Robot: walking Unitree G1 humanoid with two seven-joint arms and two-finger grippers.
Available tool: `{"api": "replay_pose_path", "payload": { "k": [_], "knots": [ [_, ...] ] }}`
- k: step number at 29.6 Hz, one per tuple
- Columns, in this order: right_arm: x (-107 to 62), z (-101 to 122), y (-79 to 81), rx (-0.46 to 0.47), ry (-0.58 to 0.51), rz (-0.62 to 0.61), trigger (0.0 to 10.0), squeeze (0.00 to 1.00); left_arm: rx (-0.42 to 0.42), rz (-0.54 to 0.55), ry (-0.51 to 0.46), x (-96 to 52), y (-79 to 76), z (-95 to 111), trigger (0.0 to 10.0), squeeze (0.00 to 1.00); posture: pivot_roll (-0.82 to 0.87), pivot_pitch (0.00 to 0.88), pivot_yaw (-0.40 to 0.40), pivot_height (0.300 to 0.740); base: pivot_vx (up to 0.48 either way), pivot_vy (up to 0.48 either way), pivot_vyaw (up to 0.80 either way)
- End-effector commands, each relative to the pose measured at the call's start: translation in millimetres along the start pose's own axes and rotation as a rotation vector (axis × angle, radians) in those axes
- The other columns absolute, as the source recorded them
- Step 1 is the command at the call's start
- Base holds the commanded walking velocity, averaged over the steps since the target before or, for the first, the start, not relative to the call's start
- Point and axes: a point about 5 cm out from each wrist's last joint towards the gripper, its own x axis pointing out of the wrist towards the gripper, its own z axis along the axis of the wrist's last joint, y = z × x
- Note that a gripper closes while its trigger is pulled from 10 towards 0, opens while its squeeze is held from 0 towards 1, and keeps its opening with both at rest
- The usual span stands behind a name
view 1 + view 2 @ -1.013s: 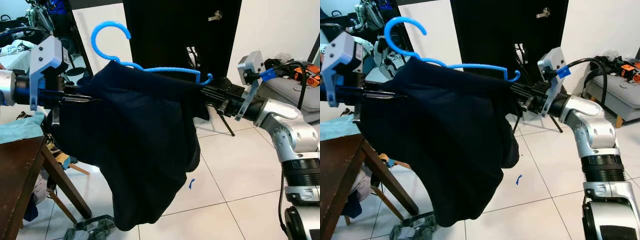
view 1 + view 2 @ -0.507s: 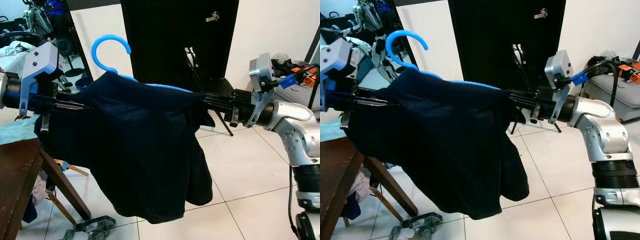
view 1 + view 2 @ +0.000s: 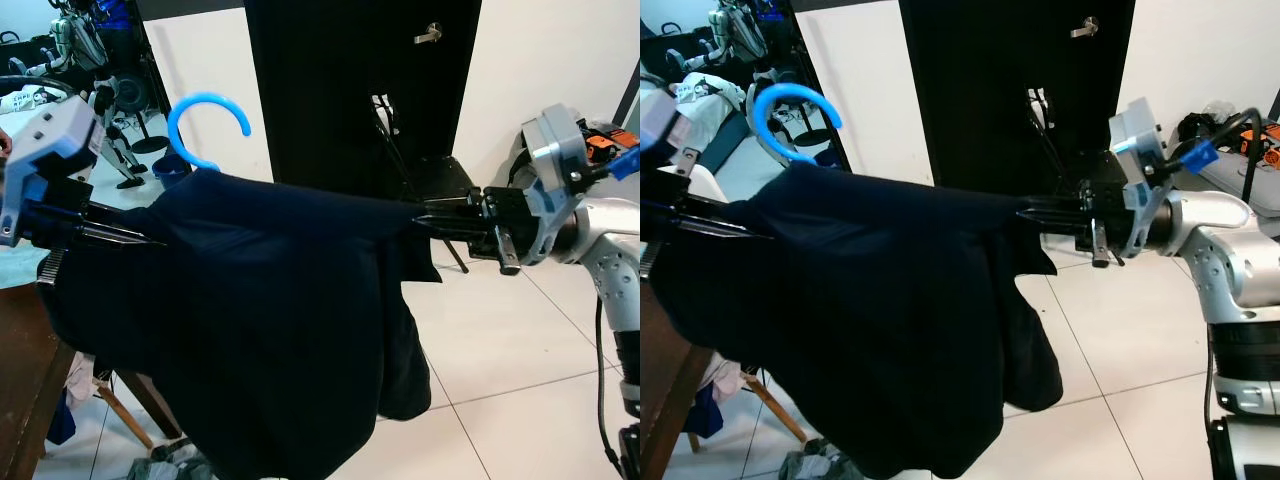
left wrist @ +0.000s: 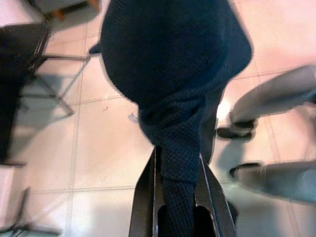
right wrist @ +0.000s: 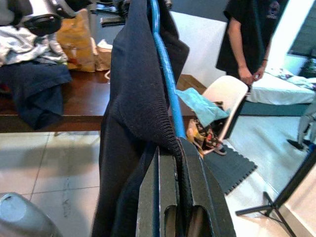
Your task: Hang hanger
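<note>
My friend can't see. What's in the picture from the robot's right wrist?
The right pincer is shut on a dark navy knitted garment and the thin blue plastic hanger inside it. Behind are a brown wooden table and a standing person.

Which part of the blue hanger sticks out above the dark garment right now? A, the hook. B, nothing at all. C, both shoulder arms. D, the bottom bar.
A: the blue hanger shows its curved hook rising clear above the dark garment, which is draped over the rest of it and stretched between the left gripper and the right gripper.
</note>
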Motion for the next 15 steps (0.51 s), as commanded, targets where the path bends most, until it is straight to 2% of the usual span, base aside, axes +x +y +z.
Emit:
{"api": "replay_pose_path", "payload": {
  "k": [1,4,5,9,12,15],
  "knots": [
    [6.5,5,5.0,-0.006,0.001,0.081,0.0,0.0,-0.032,-0.031,-0.021,-7.5,-5.7,7,0.0,0.0,0.01,0.0,0.098,0.74,0.0,0.0,0.0],
    [7.7,5,7.4,-0.005,0.01,0.112,0.0,0.0,-0.056,-0.046,-0.044,-9.0,-7.8,8,0.0,0.0,0.01,0.0,0.098,0.74,0.0,0.0,0.0],
    [8.8,7,8.8,-0.009,0.008,0.138,0.0,0.0,-0.086,-0.08,-0.024,-10.0,-14.2,6,0.0,0.0,0.01,0.0,0.1,0.74,0.0,0.0,0.0],
    [12.3,15,10.3,-0.026,-0.016,0.186,0.0,0.0,-0.124,-0.137,0.024,-5.3,-22.3,0,0.0,0.0,0.01,0.0,0.103,0.74,0.0,0.0,0.0],
    [17.8,23,11.6,-0.045,-0.042,0.236,0.0,0.0,-0.129,-0.178,0.073,1.7,-26.6,-7,0.0,0.0,0.01,0.0,0.103,0.74,0.0,0.0,0.0],
    [17.8,23,11.6,-0.045,-0.042,0.236,0.0,0.0,-0.129,-0.178,0.073,1.7,-26.6,-7,0.0,0.0,0.01,0.0,0.103,0.74,0.0,0.0,0.0]
  ]
}}
